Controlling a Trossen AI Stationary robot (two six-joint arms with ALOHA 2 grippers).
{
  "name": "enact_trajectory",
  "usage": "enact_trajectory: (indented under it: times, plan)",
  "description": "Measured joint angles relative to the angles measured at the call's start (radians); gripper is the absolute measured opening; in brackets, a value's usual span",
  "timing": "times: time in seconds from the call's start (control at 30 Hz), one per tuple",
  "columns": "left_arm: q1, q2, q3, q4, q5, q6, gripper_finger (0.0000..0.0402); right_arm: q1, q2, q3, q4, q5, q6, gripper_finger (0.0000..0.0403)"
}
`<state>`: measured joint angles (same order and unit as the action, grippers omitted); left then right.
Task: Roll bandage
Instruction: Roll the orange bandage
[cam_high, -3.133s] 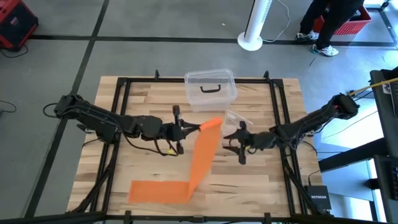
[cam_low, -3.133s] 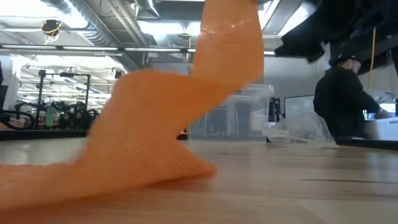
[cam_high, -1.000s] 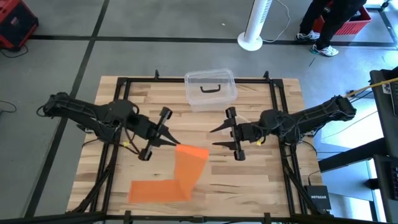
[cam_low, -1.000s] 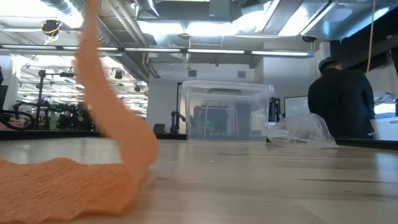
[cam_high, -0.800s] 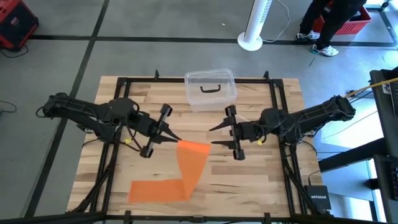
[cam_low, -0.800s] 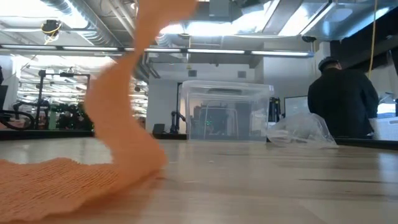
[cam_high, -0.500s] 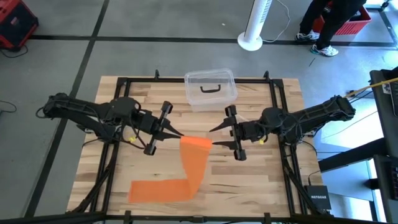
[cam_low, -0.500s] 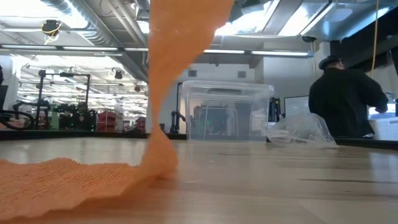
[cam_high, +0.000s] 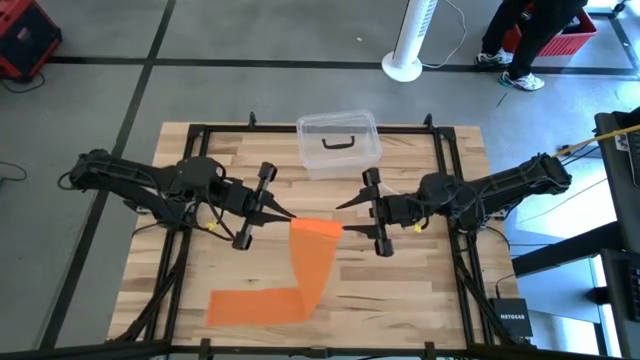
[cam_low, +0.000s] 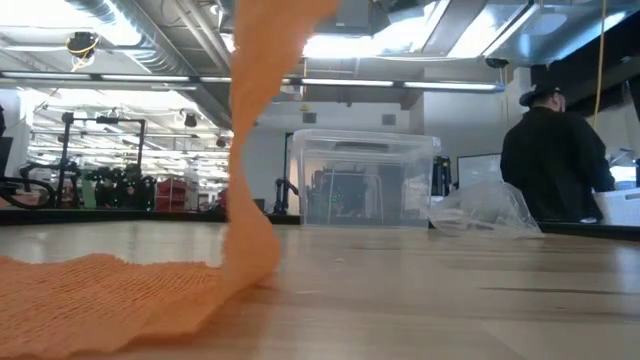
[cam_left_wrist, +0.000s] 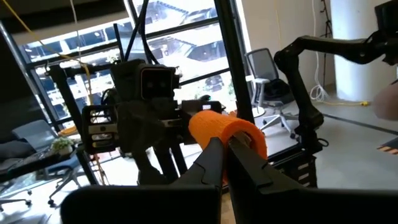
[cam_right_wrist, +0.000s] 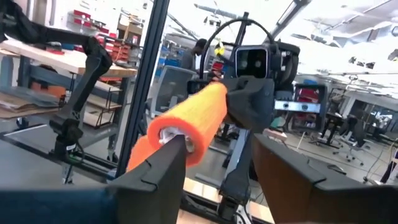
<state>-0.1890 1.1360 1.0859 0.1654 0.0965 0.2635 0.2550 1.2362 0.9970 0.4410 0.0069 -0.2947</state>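
The bandage is bright orange. Its rolled part (cam_high: 316, 227) hangs in the air above the table's middle, and a strip (cam_low: 255, 150) drops from it to the flat length (cam_high: 255, 305) lying near the front left. My left gripper (cam_high: 288, 217) is shut on the roll's left end. My right gripper (cam_high: 342, 220) faces it from the right, open. The roll's free end (cam_right_wrist: 169, 134) stands between its fingers, close to one finger (cam_right_wrist: 163, 167). My left gripper (cam_left_wrist: 227, 146) pinches the end of the roll (cam_left_wrist: 219, 132) between its shut fingers, coming level from the table's left and pointing along the roll. The roll is lifted clear and sticks out toward my right gripper. The loose strip hangs slack from it to the table. My right gripper: I cannot tell whether its finger touches the roll's free end.
A clear plastic box with a black handle (cam_high: 338, 143) stands at the far middle, and a crumpled clear wrapper (cam_low: 480, 212) lies to its right. Black frame rails (cam_high: 195, 180) run along the table's sides. A person (cam_low: 555, 150) stands beyond the table.
My left gripper has risen, carrying the roll. The roll's free end now stands between the right gripper's fingers. The hanging strip has shifted left with it, while the flat length has stayed on the table.
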Motion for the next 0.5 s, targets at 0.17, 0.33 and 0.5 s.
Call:
enact_trajectory:
  times: [0.17, 0.33, 0.5]
  plan:
    - [0.002, 0.007, 0.000, -0.013, -0.052, 0.002, 0.0000, 0.001, 0.033, 0.000, 0.002, 0.001, 0.003, 0.0186]
    - [0.002, 0.007, 0.000, -0.040, -0.070, 0.000, 0.0000, 0.002, 0.060, 0.000, -0.001, 0.080, 0.000, 0.0176]
    - [0.002, 0.005, 0.002, -0.086, -0.082, 0.001, 0.0000, 0.002, 0.062, 0.000, 0.006, 0.175, -0.030, 0.0103]
